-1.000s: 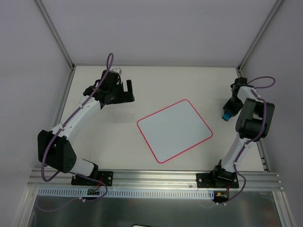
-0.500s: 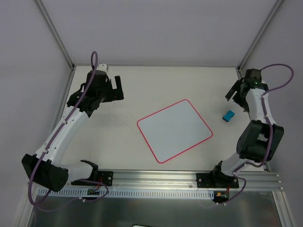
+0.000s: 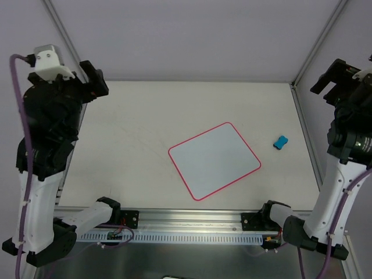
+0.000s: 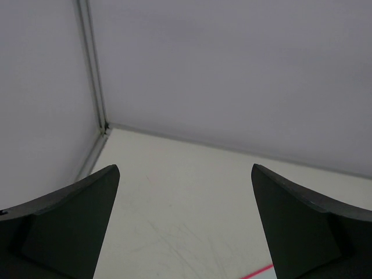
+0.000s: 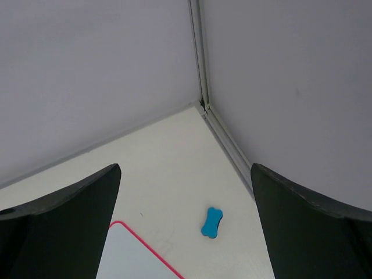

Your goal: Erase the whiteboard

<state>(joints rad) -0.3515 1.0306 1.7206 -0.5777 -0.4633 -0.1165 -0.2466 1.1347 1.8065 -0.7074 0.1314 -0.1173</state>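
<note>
Now that the eraser is set down by the table's right edge, the left gripper and right gripper are raised, fingers apart; the board is judged wiped.

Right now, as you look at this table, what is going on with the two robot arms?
Nothing is being handled at this moment. Both arms stand high above the table, and the left claw and right claw are open and empty. The whiteboard lies flat mid-table, and its surface shows no writing. The blue eraser lies on the table on the right arm's side, apart from the board.
</note>
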